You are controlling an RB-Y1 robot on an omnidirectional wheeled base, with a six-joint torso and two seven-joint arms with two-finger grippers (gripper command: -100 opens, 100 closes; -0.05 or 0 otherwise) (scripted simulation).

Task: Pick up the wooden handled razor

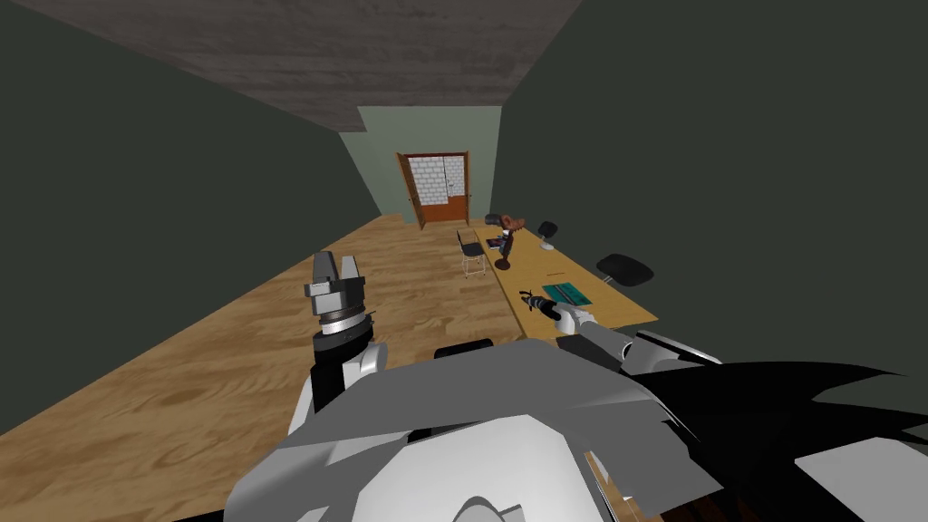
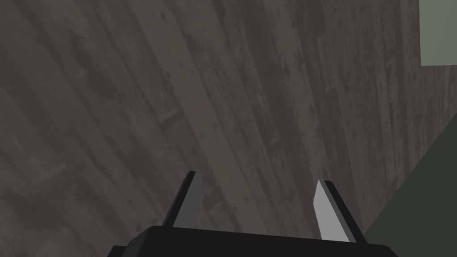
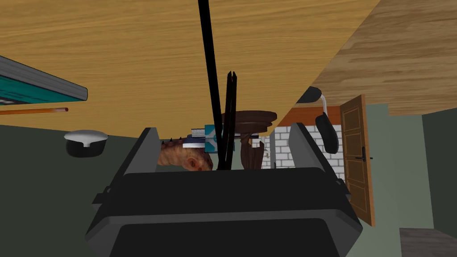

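Fingers of the right gripper (image 1: 539, 305) (image 3: 224, 128) stand apart over the near end of a long wooden table (image 1: 580, 267), at about two o'clock from the robot. The razor (image 1: 526, 294) (image 3: 229, 116) shows as a thin black shape rising between those fingers, drawn edge-on. Neither blade presses it, and whether it rests on the tabletop cannot be told. A teal book (image 1: 566, 293) lies on the table just beside it, toward three o'clock. A dark brown stand (image 1: 504, 249) sits farther up the table, and a chair (image 1: 470, 254) waits on the floor beside it. The left gripper (image 1: 335, 265) (image 2: 257, 177) is raised at eleven o'clock, fingers spread and holding nothing.
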